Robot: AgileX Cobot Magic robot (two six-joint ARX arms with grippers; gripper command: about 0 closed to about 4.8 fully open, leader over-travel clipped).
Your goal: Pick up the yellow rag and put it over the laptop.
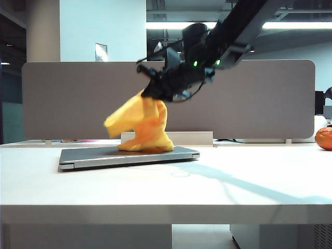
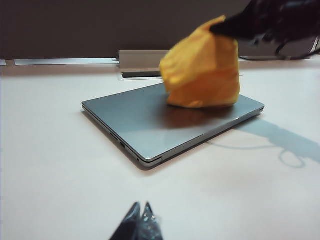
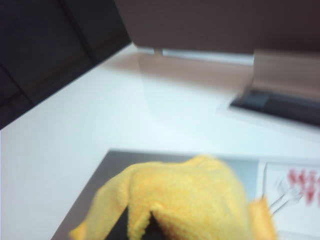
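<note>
Exterior view | right pincer (image 1: 155, 93) clenched on yellow rag (image 1: 142, 127), hem touching laptop (image 1: 129, 155) lid | left pincer (image 2: 141, 220) closed, parked above worktop (image 1: 233, 181) | step: draping | next: spread, release

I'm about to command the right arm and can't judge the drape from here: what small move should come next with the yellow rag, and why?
Probably open the right gripper. It is shut on the top of the yellow rag, whose lower folds already rest bunched on the laptop lid, so release should leave it on the lid. The left gripper sits back, shut, out of the way.
</note>
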